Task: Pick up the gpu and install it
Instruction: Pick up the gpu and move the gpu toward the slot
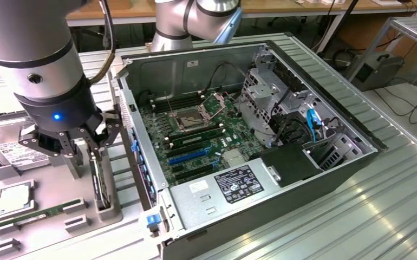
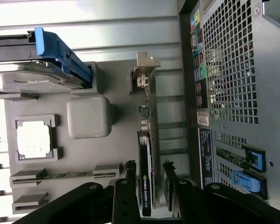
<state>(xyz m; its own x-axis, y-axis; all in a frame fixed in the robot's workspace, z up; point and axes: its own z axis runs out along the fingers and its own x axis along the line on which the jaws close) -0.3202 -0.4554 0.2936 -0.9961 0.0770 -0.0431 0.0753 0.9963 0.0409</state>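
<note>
As the gripper's (image 2: 149, 167) open fingers (image 2: 122, 200) straddle the upright gpu (image 2: 145, 140), the computer case (image 2: 233, 70) stands close beside.

The graphics card (image 2: 146, 186) carries a small green logo on its black edge, with white lettering beside it that appears to read "QUADRO". The smaller characters after that word are too fine to make out. In the exterior view, the black sticker (image 1: 240, 183) on the power supply (image 1: 207, 199) bears white print and round marks, none of them legible. On the back of the computer case (image 2: 233, 60), a white tag (image 2: 203, 116) and a dark label (image 2: 206, 151) hold print too small to read.
</note>
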